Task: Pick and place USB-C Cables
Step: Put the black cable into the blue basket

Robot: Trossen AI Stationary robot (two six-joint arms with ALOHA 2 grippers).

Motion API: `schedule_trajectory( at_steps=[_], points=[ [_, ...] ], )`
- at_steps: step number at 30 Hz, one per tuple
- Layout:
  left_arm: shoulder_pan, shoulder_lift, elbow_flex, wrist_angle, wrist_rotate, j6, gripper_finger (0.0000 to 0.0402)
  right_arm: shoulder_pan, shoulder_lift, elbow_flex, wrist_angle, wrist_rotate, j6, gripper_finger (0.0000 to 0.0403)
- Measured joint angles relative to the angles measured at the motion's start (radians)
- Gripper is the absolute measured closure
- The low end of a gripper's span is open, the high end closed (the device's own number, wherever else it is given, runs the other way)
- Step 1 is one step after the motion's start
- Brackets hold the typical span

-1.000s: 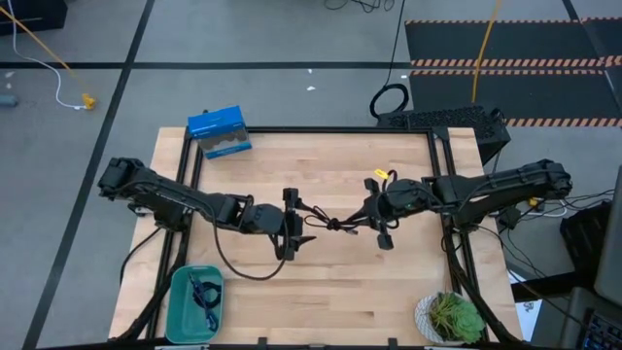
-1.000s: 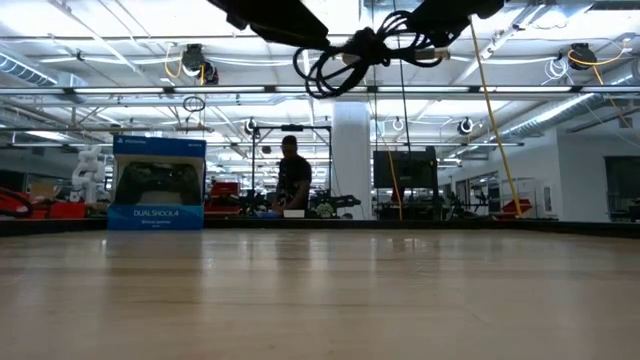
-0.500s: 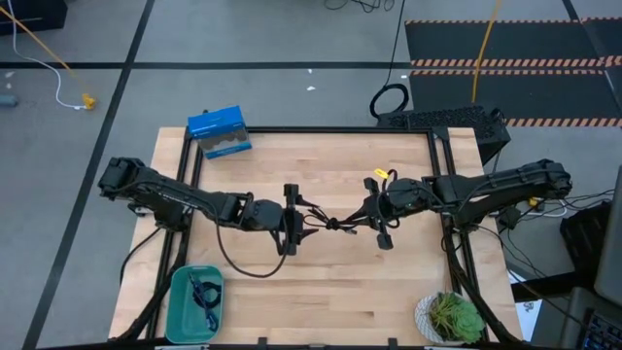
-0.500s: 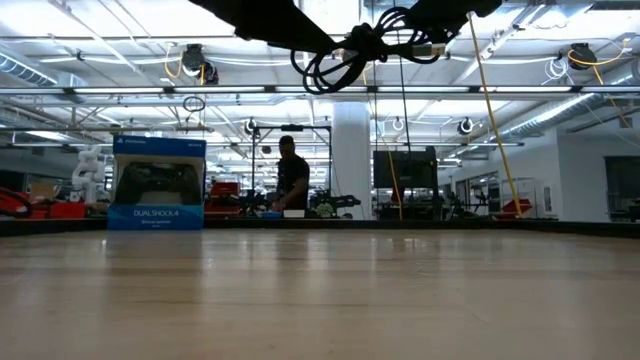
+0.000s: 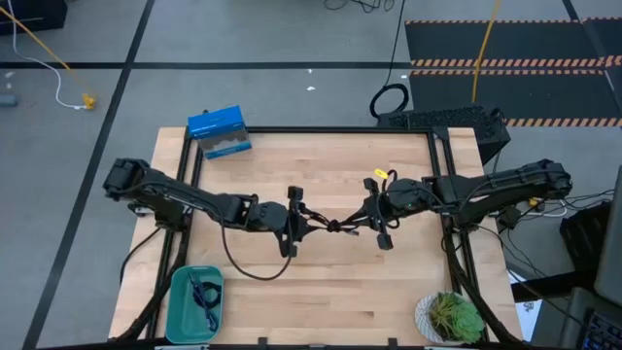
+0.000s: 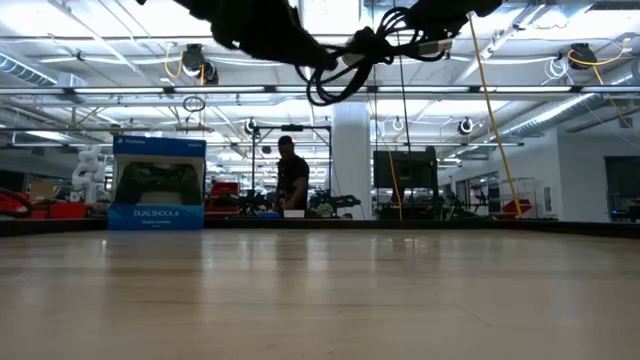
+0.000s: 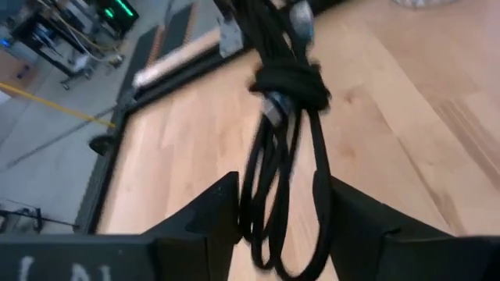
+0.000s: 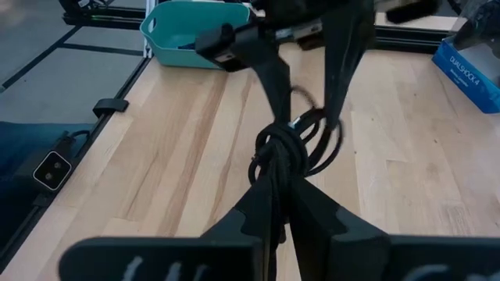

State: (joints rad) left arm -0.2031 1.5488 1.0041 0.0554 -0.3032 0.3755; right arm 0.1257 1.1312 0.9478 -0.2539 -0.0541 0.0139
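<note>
A black USB-C cable [image 5: 328,225], a thin glossy cord wound into loose loops and cinched at a knotted waist, hangs in the air over the middle of the pale, straight-grained wooden table [image 5: 330,282], between the two arms. The right gripper [image 5: 362,222] has its dark matte fingers pressed together on the knotted end (seen most plainly in the right wrist view, where the bundle [image 8: 291,148] sits just past the fingertips). The left gripper [image 5: 292,222] stands spread, its two angular fingers set on either side of the hanging loops [image 7: 283,156]; whether they touch the cord cannot be told. From table height the loops [image 6: 345,62] show high against the ceiling lights, both arms cut off by the frame. A teal plastic bin [image 5: 178,313] with rounded corners sits at the table's near left corner, holding another bundled cable [image 5: 202,293] of unclear colour. A blue cardboard box [image 5: 219,131] stands at the far left corner.
</note>
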Motion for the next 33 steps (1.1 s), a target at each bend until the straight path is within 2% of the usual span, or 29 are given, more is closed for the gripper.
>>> schedule_trajectory(
  at_steps=[12, 24, 28, 33],
  points=[
    [0.003, -0.003, 0.003, 0.008, -0.001, 0.061, 0.0291, 0.0, 0.0, 0.001, 0.001, 0.0, -0.003, 0.0379],
    [0.006, -0.005, 0.003, 0.025, -0.019, 0.09, 0.0379, 0.001, 0.0, 0.001, 0.014, 0.003, 0.008, 0.0373],
    [0.006, -0.014, 0.003, 0.029, -0.057, 0.067, 0.0372, 0.015, 0.0, 0.001, 0.044, 0.005, 0.039, 0.0341],
    [-0.006, -0.07, 0.003, 0.012, -0.072, 0.02, 0.0367, 0.046, -0.001, 0.001, 0.108, 0.038, 0.051, 0.0267]
  ],
)
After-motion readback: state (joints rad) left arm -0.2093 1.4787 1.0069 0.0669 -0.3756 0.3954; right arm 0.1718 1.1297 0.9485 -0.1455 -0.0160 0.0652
